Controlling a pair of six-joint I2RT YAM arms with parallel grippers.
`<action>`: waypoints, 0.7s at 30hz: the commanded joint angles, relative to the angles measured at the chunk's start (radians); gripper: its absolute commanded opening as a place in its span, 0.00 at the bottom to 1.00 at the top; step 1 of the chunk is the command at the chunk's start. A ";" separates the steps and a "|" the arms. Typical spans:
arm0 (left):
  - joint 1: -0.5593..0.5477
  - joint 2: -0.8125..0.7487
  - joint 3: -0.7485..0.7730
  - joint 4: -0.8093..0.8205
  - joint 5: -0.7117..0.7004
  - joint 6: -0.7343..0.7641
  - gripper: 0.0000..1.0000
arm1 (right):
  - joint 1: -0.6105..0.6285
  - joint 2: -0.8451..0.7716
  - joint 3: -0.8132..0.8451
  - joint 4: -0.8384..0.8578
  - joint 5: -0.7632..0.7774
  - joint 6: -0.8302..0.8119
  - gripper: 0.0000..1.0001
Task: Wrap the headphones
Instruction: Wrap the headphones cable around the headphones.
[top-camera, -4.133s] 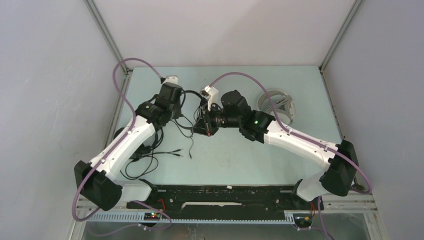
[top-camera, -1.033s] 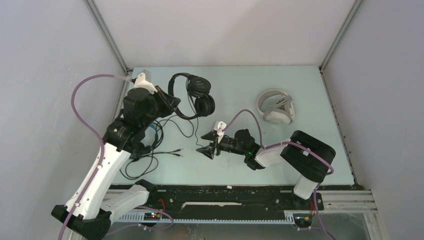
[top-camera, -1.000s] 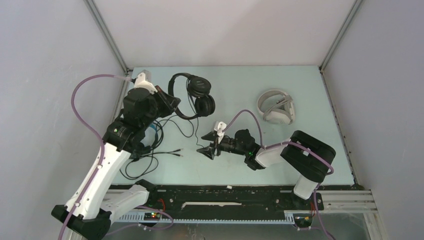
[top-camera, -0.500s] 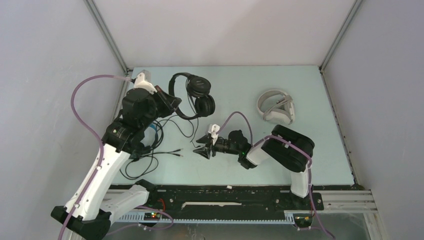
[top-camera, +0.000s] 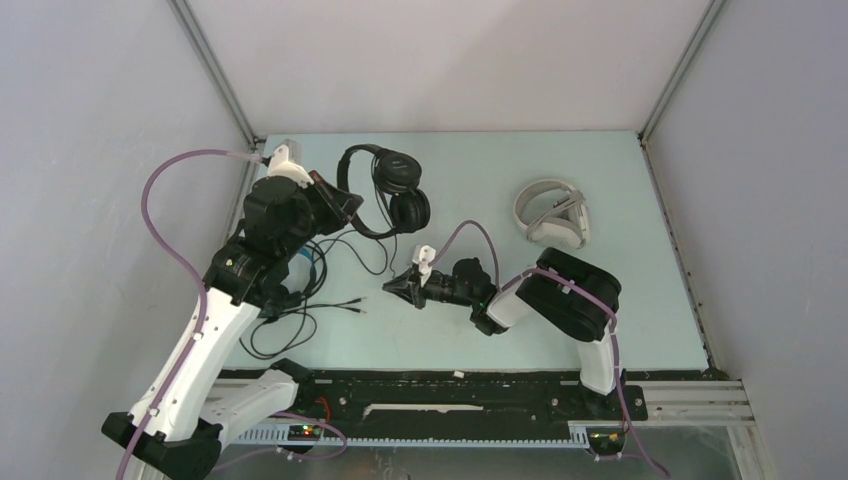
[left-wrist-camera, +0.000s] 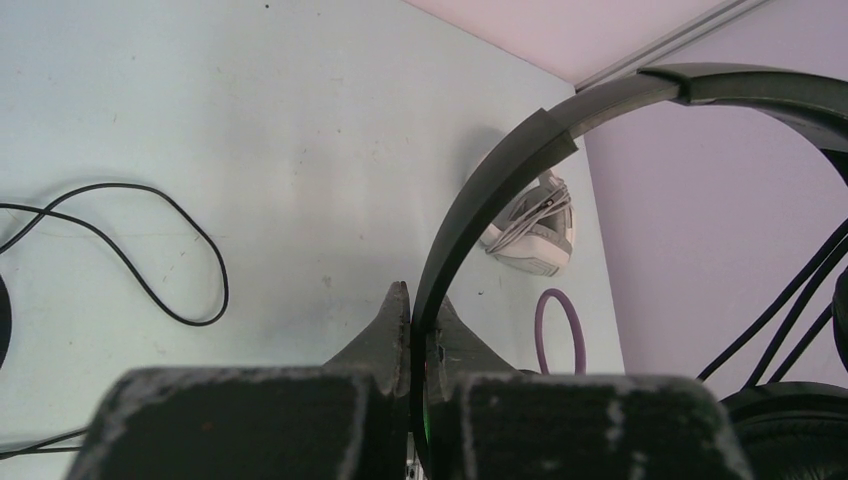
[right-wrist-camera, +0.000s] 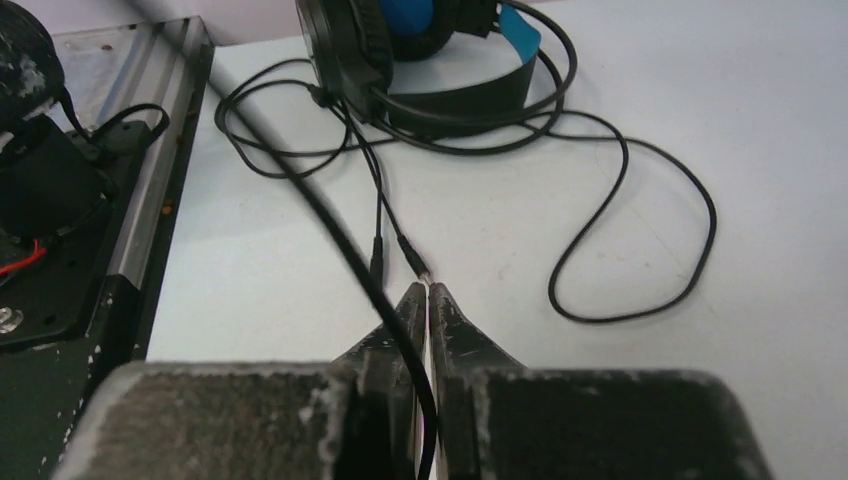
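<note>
Sliding left since a second ago, my right pincer (top-camera: 392, 287) now clenches the black cable (right-wrist-camera: 330, 235) just on the near side of the slim black headset (top-camera: 385, 190). My left pincer (left-wrist-camera: 412, 300) grips that headset's band. Wrapping is already under way, I judge. Next I must wind the cable further round that headset, keeping it taut.
</note>
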 joint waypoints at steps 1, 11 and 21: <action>0.004 -0.019 0.098 0.006 -0.026 0.037 0.00 | -0.027 0.005 -0.059 0.117 0.040 0.025 0.03; 0.059 -0.017 0.110 0.001 0.113 0.108 0.00 | -0.159 -0.037 -0.134 0.165 -0.047 0.132 0.00; 0.070 0.016 0.068 0.003 0.484 0.391 0.00 | -0.291 -0.206 -0.134 -0.024 -0.134 0.242 0.00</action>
